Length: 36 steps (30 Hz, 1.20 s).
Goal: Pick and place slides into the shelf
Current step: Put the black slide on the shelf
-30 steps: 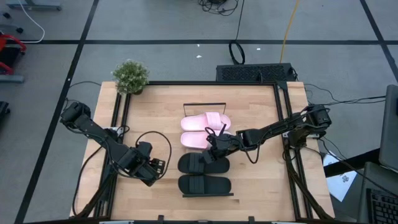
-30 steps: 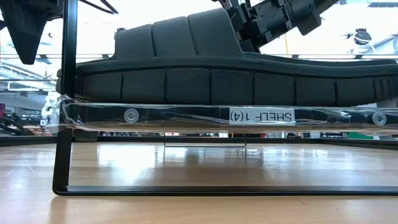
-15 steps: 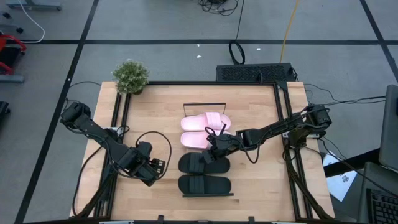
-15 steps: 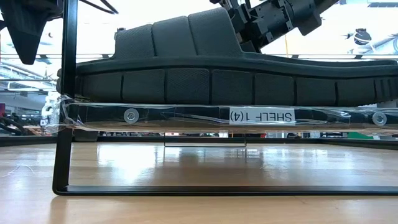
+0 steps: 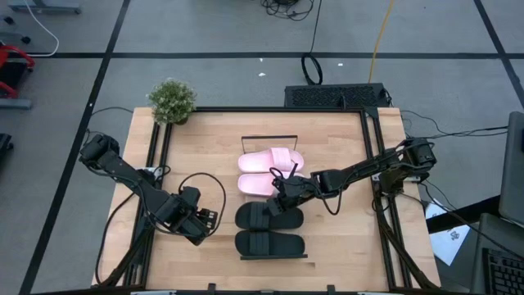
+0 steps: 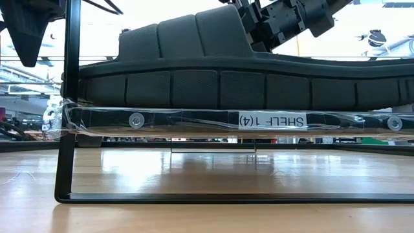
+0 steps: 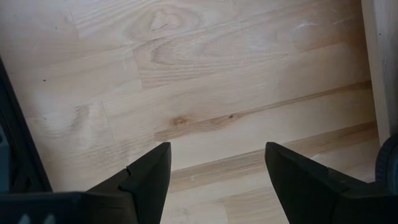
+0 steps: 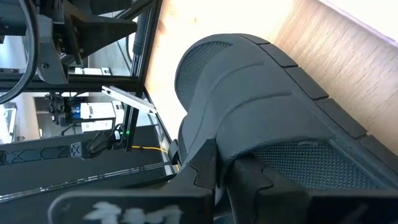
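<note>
From above, the shelf (image 5: 274,256) is almost wholly hidden under the four slides; only thin black bars show at twelve and six o'clock. The right gripper (image 5: 284,193) covers part of the upper black slide (image 5: 266,215). Low down, the nearest black slide (image 6: 226,77) runs off the three o'clock edge, blocking everything behind it.

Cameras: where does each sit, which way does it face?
High: overhead, straight down on the table; both arms show.
Low: tabletop height, level across the shelf; the right arm drops in above a black slide.
Left wrist: down past the open left end effector at bare wood.
Right wrist: along the right end effector, shut on the second black slide.
High and right wrist share that slide.
</note>
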Each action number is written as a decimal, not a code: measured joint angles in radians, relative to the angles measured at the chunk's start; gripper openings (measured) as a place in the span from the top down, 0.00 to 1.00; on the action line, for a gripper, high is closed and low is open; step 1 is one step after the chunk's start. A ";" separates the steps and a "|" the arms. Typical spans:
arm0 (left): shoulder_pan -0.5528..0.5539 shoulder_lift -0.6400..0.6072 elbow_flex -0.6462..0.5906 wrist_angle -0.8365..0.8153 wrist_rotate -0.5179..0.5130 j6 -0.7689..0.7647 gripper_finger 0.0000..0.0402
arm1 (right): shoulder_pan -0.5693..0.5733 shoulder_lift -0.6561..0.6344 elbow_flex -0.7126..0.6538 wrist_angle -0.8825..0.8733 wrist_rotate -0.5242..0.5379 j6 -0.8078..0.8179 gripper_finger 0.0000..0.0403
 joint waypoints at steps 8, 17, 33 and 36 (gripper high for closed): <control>0.000 0.000 0.000 -0.001 -0.010 0.007 0.36 | -0.001 0.000 0.000 0.000 -0.002 0.000 0.88; 0.000 0.000 0.000 -0.001 -0.020 0.008 0.36 | -0.001 0.000 0.000 0.000 -0.005 0.000 0.76; 0.000 0.000 0.000 -0.001 -0.026 0.008 0.36 | -0.005 0.000 0.000 0.000 -0.033 0.019 0.75; 0.000 0.000 0.000 -0.001 -0.027 0.008 0.36 | -0.005 0.000 0.000 -0.013 -0.033 0.025 0.75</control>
